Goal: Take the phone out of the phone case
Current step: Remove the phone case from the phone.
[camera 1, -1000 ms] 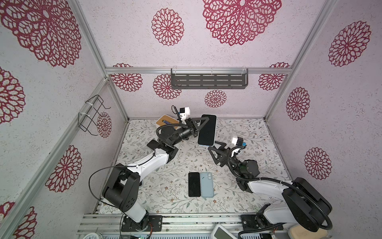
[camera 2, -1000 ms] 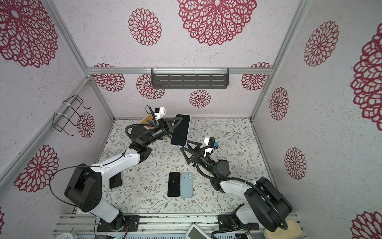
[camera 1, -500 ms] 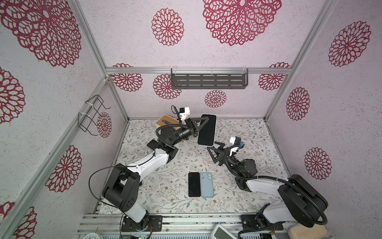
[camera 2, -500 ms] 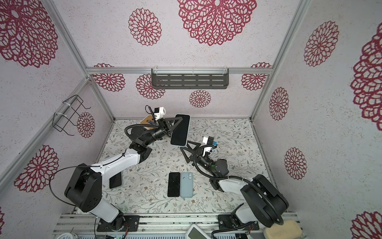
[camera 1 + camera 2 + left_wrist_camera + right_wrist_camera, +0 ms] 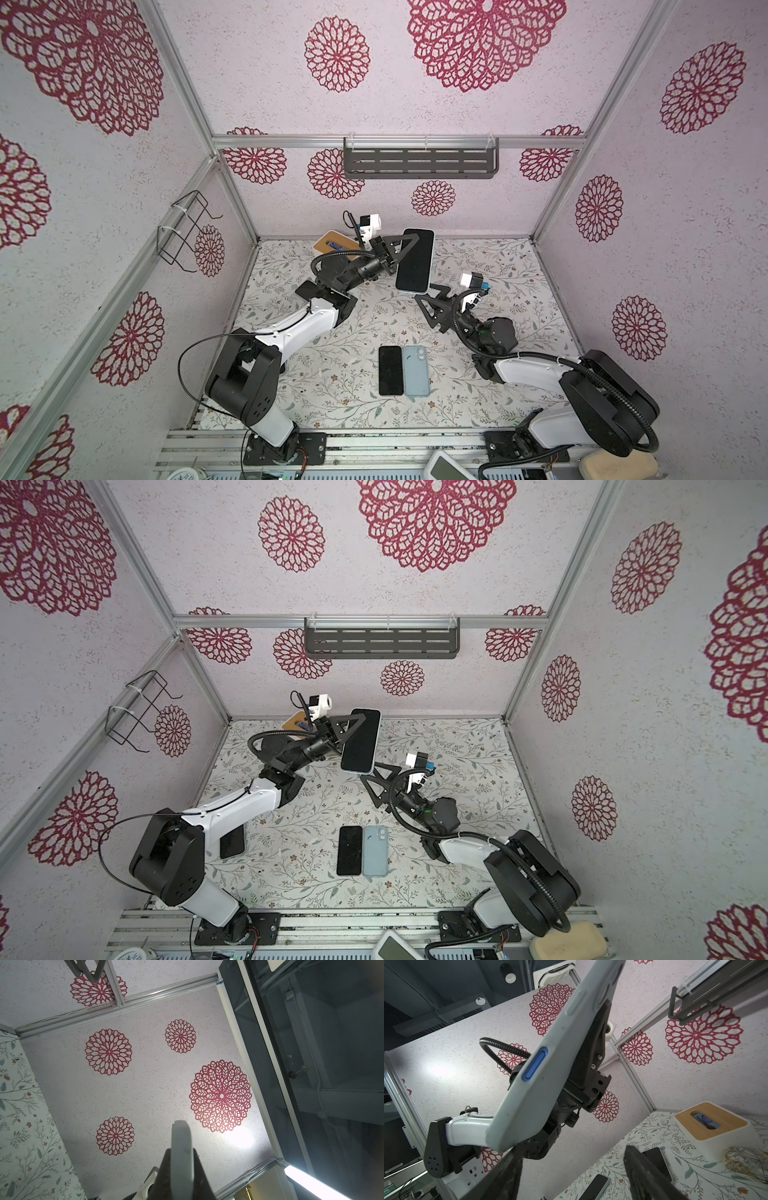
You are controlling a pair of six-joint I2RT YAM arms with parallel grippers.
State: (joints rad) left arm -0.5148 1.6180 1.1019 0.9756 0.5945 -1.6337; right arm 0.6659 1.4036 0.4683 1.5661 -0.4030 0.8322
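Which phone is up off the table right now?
The pale-blue-cased phone gripped by the left tool, held in the air. The black one and the blue one beside it lie flat on the table.

Crimson lace rosettes (image 5: 336,54) dot the pale speckled walls (image 5: 257,95); the surface (image 5: 332,395) carries a leafy floral print; a pale blue phone case (image 5: 529,1105) rims the black-screened phone (image 5: 414,259).
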